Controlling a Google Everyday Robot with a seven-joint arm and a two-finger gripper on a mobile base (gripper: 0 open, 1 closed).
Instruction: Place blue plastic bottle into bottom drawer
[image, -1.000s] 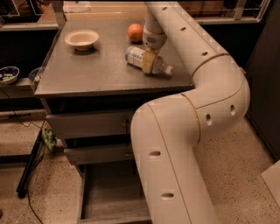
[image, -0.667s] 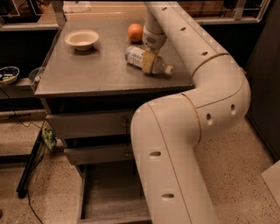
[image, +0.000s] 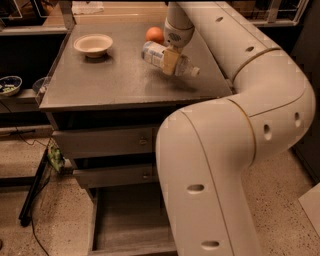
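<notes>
Gripper (image: 170, 62) sits just in front of the orange (image: 155, 34), its fingers (image: 170, 59) narrow and clamped across the middle of the blue plastic bottle (image: 151, 51). The bottle is held sideways just above the desk, tilted, just beside the orange, its cap end pointing away from it, with a shadow on the desk (image: 115, 80) beneath. A white bowl (image: 93, 44) is well left of the orange. The bottom drawer (image: 127, 220) is pulled open, far below the orange, under two knobbed drawers (image: 107, 142).
</notes>
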